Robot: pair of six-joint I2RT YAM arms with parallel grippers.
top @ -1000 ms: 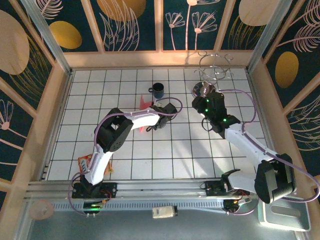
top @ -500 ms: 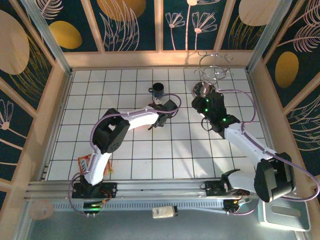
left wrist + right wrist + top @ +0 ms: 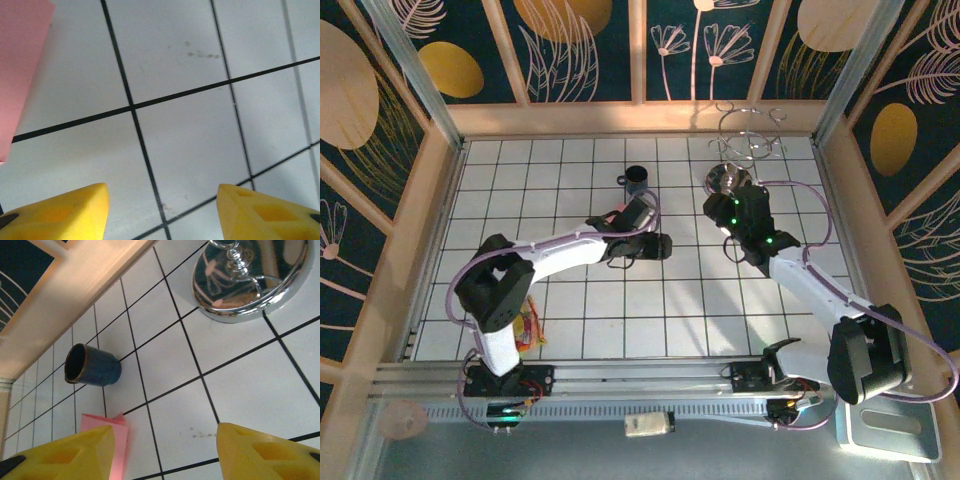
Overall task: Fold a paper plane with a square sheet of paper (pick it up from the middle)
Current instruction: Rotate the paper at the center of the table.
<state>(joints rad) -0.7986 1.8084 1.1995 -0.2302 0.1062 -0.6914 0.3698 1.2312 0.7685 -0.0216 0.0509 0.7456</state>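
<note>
Blue cup (image 3: pixel 92 366) is standing on the tiles, its inside showing dark and unreadable. Paper plane (image 3: pixel 102 420) is lying flat near it, partly hidden. Left gripper (image 3: pixel 161 191) and right gripper (image 3: pixel 164 430) are gaping, holding nothing.

Robot lab cell: tiled table (image 3: pixel 700 300), aluminium rail (image 3: pixel 650 375).

The table (image 3: pixel 720 310) lies open near its front; the paper plane (image 3: pixel 120 445), blue cup (image 3: pixel 92 371) and chrome stand (image 3: pixel 250 280) crowd farther back.

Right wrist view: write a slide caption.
Open right hand above tiles; pink paper plane, blue cup and chrome stand base ahead.
</note>
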